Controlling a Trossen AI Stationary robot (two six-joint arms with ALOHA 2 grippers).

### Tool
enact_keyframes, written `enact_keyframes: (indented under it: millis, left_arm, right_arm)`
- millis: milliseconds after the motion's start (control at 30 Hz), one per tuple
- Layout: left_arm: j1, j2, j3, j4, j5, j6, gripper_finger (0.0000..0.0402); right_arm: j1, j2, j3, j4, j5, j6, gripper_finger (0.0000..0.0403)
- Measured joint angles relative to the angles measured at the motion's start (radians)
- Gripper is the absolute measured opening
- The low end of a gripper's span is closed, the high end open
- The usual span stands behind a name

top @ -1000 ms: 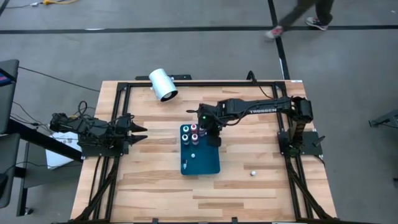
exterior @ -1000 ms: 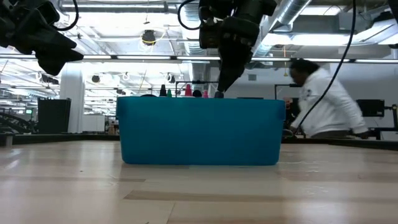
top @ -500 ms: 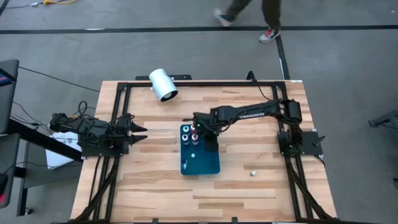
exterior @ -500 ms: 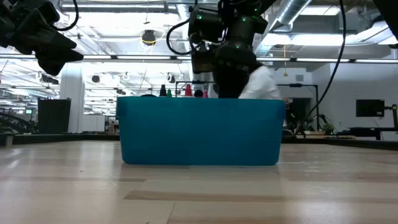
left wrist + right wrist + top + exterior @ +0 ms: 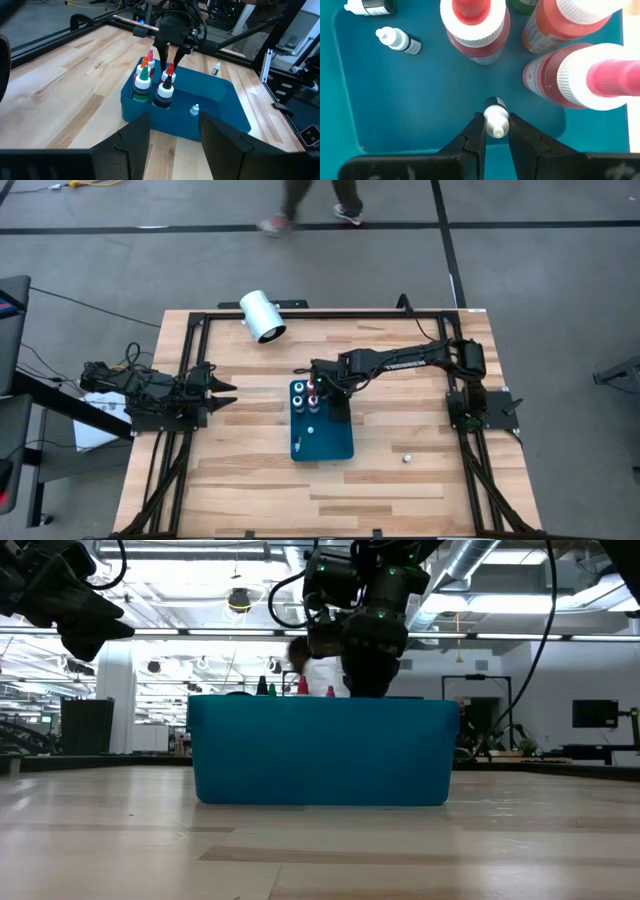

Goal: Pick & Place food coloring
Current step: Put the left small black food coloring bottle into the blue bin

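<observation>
Several food coloring bottles [image 5: 150,80] with green, orange, pink and red tops stand upright at the far end of the blue tray [image 5: 335,442]. My right gripper [image 5: 495,126] reaches down into the tray beside them [image 5: 318,394] and is shut on a tiny white-capped bottle [image 5: 494,120]. One more tiny bottle stands and another lies on the tray's floor. My left gripper [image 5: 226,393] waits open and empty at the table's left side. My right gripper pinches the tiny bottle at its white cap [image 5: 495,128] between its two fingertips. The fingers come from above, pointing down. The bottle stands upright between them, inside the tray beside the pink-topped bottle [image 5: 592,75]. Whether its base rests on the tray's floor does not show.
A large white cylinder [image 5: 262,316] lies on the table's far left part. One tiny bottle [image 5: 407,458] stands on the wood to the right of the tray. A black frame [image 5: 330,313] runs along the table's edges. A person walks past beyond the far edge.
My right gripper has moved down into the tray beside the standing bottles, then stayed still there. The bottles in the tray have kept their places.
</observation>
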Motion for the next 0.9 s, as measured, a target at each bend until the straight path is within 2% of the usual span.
enact_keyframes:
  millis: [667, 900]
  left_arm:
    - [0.0, 0.0, 0.0, 0.0, 0.001, -0.002, 0.016]
    - [0.0, 0.0, 0.0, 0.0, 0.001, -0.003, 0.016]
  right_arm:
    - [-0.006, 0.0, 0.0, 0.001, 0.079, 0.052, 0.0061]
    - [-0.007, 0.0, 0.0, 0.005, 0.081, 0.053, 0.009]
